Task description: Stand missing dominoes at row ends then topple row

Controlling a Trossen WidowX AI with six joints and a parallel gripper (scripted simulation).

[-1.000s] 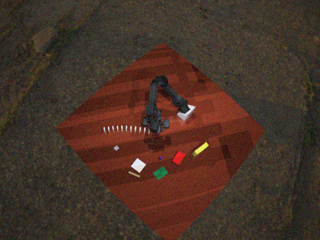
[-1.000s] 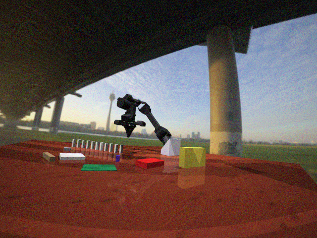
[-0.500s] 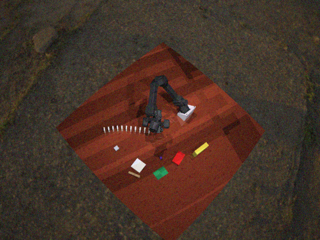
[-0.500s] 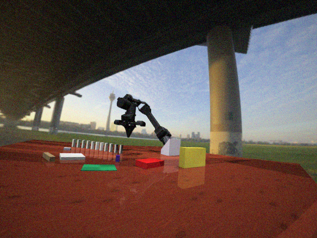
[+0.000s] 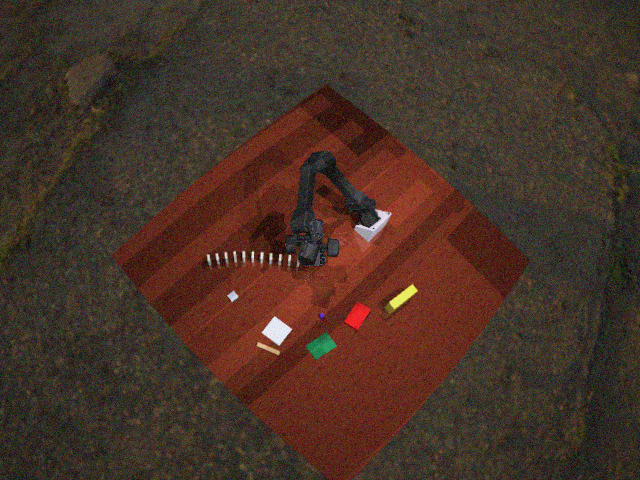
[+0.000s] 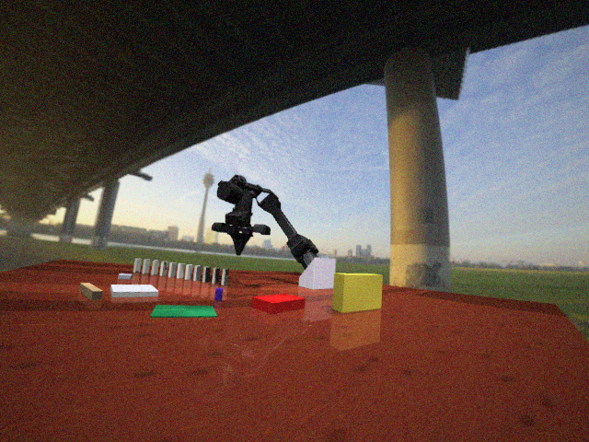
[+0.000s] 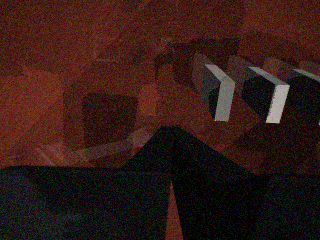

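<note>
The row of dominoes (image 5: 252, 256) (image 6: 188, 272) (image 7: 225, 97) stands upright in a curve on the left of the counter (image 5: 408, 361) (image 6: 294, 380). The hand (image 5: 316, 258) (image 6: 239, 251) (image 7: 169, 136), fingertips pressed together on nothing, hangs above the counter near the row's right end. In the exterior view, a small pale block (image 5: 232, 296) (image 6: 124, 275), white slab (image 5: 277, 330) (image 6: 133, 290), wooden stick (image 5: 268, 348) (image 6: 90, 290) and purple block (image 5: 321, 315) (image 6: 218, 294) lie nearer than the row; a green sheet (image 5: 321, 346) (image 6: 183, 310), red block (image 5: 357, 315) (image 6: 278, 302) and yellow block (image 5: 403, 298) (image 6: 357, 292) sit nearer still or rightward.
</note>
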